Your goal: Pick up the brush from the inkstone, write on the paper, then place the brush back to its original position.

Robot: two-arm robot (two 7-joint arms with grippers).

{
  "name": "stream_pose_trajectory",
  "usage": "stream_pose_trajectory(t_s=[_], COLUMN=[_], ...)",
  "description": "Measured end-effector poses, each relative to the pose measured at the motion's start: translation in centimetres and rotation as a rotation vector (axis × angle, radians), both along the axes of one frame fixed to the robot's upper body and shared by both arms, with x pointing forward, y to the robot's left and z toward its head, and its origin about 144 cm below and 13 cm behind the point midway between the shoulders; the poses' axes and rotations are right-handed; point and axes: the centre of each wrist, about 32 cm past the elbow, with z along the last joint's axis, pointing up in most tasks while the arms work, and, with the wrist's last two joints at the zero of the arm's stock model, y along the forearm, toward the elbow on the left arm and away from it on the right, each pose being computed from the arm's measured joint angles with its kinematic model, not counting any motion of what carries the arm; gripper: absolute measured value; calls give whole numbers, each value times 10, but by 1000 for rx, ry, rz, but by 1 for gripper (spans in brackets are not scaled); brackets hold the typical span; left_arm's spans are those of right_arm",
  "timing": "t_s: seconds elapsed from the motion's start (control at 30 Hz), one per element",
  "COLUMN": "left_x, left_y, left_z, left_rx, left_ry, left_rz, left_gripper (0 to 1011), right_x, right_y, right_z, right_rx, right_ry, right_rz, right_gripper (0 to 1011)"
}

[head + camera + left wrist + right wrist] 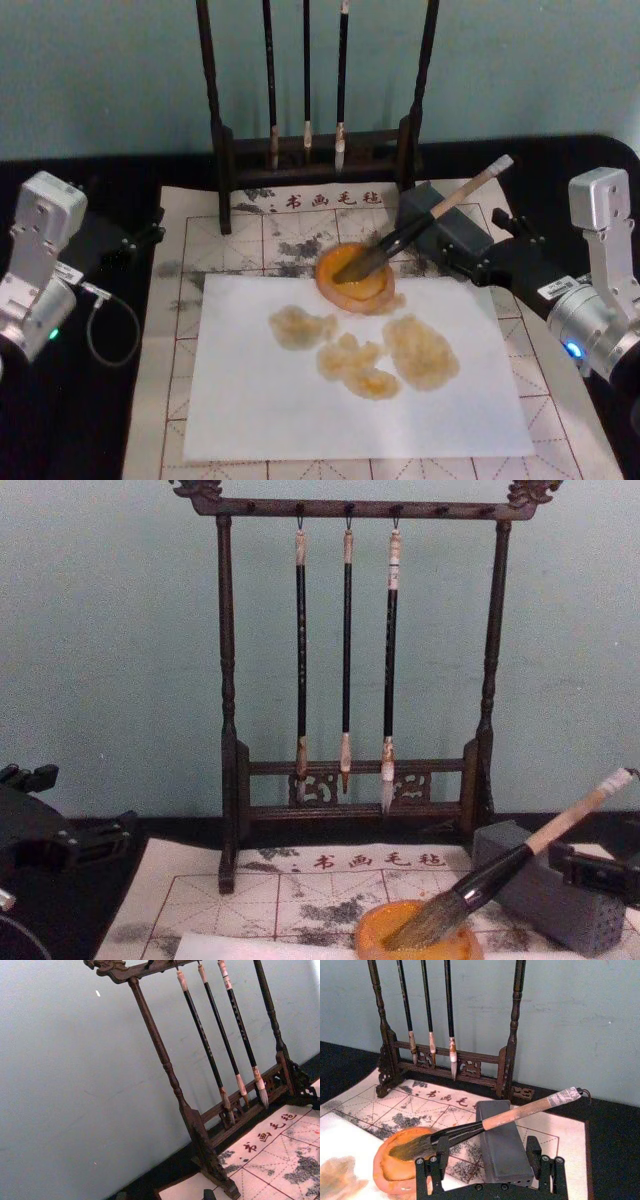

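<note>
The brush (430,218) lies slanted, its bushy bristles in the orange inkstone (345,285) and its pale handle propped on a grey block (455,232). In the right wrist view the brush (515,1112) crosses above the block (500,1145). My right gripper (490,1172) is open, its fingers (432,1170) on either side of the block's near end, just short of the handle and holding nothing. The white paper (250,400) lies in front of the inkstone and carries yellowish wet blotches. My left gripper (140,235) sits open at the mat's left edge.
A dark wooden rack (225,150) with three thin hanging brushes (345,650) stands behind the inkstone. A gridded felt mat (180,260) lies under the paper on the black table. A grey cable (100,320) loops by the left arm.
</note>
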Motion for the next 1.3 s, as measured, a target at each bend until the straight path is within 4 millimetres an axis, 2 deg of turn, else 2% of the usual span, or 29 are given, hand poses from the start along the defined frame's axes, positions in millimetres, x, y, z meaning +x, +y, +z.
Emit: stream_pose_trajectory(t_s=[1.3], left_x=[0], left_y=[0], left_z=[0], left_rx=[0], left_ry=[0], left_rz=[0], left_gripper=[1001], right_x=[0], right_y=[0], right_z=[1], right_rx=[10], right_ry=[1], right_rz=[-2], right_gripper=[1000])
